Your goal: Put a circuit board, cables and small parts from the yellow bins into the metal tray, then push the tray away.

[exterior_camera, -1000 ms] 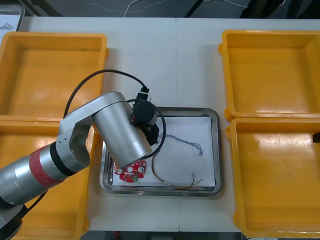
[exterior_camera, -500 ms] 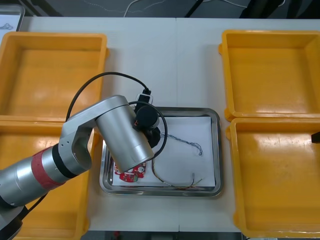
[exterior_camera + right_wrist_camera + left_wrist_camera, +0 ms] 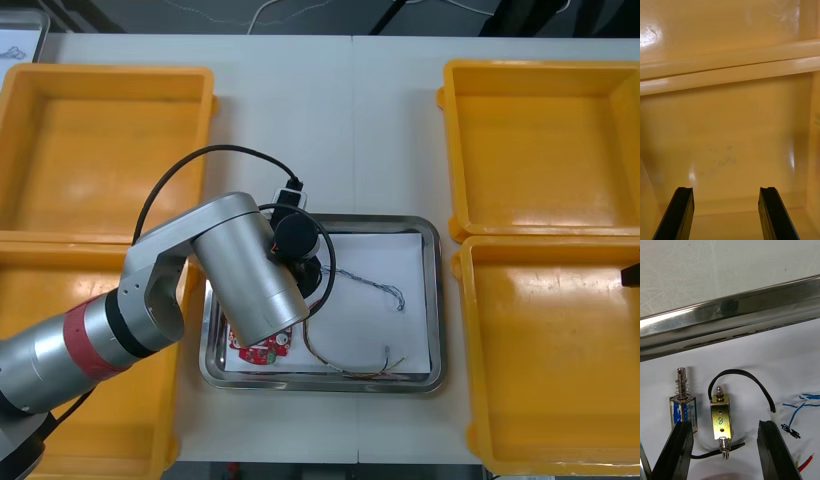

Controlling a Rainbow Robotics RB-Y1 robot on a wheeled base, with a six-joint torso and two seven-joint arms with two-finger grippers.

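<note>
Two small metal parts (image 3: 721,416) lie on the metal tray (image 3: 730,315) liner, just inside its rim. Circuit board (image 3: 262,348) and cables (image 3: 375,287) are in the tray too (looks loaded). Left gripper (image 3: 725,427) hangs above with fingers spread, one part loose between them, probably so it can lift straight off. Rim is close, so the open room is upward. Right gripper (image 3: 725,193), also spread, idles over a yellow bin (image 3: 730,123) right of the tray.

Metal tray (image 3: 730,315): polished, mirror-bright rim, matt white lining. Yellow bins (image 3: 540,140) — smooth, glossy plastic. Table (image 3: 715,266) — matt, faintly grained. Small metal parts (image 3: 720,416): bright, brassy.
</note>
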